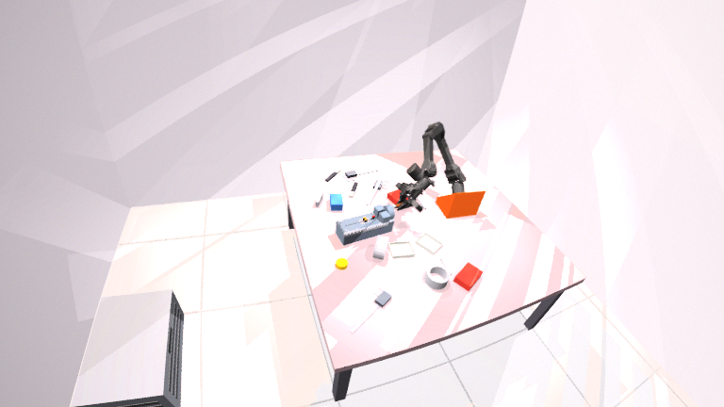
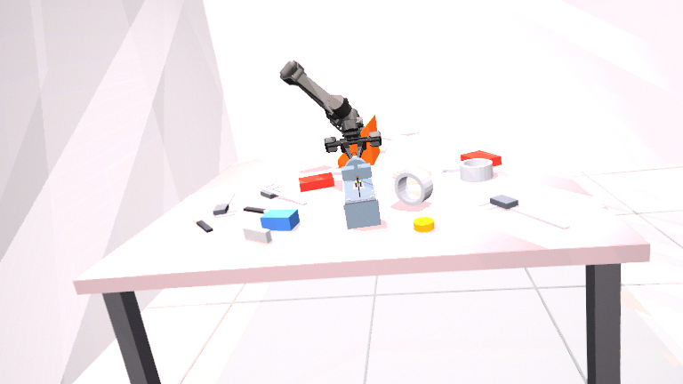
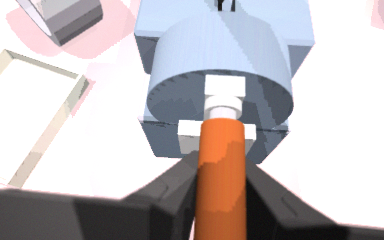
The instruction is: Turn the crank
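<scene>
The blue-grey machine has a round drum at its arm-side end. In the top view the small red pointer lies on the drum side of the brass marks, a short gap from them. My gripper is shut on the orange crank handle, with dark fingers on both sides of it. The white crank arm shows above the handle's base, and a wider white part shows lower, behind the handle. The wrist view does not show the pointer or marks.
An orange panel stands near the arm's base. A red block and a blue block lie on one side of the machine. A grey ring, a yellow disc and a pale frame lie on the other.
</scene>
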Controlling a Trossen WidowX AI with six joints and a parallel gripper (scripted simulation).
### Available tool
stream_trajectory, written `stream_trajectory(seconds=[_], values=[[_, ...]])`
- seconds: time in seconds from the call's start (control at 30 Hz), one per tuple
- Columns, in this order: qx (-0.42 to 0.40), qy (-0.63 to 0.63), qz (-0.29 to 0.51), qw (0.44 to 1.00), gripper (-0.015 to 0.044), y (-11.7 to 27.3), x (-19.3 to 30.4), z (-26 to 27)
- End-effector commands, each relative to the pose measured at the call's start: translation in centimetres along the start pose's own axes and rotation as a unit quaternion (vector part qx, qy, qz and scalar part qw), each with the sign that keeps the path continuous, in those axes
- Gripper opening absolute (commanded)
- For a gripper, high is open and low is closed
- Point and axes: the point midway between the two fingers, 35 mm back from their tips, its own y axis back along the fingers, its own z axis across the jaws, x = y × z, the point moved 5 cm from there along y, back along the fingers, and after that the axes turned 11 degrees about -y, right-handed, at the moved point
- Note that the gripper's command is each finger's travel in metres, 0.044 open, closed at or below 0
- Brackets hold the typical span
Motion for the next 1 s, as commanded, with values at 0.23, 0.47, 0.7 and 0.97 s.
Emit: stream_trajectory(seconds=[0.23,0.47,0.7,0.97], values=[[-0.012,0.007,0.000,1.000,0.0000,-0.04,0.30,0.96],[-0.012,0.007,0.000,1.000,0.0000,-0.11,0.39,1.14],[-0.012,0.007,0.000,1.000,0.0000,-0.20,0.51,1.33],[-0.012,0.007,0.000,1.000,0.0000,-0.32,0.66,1.55]])
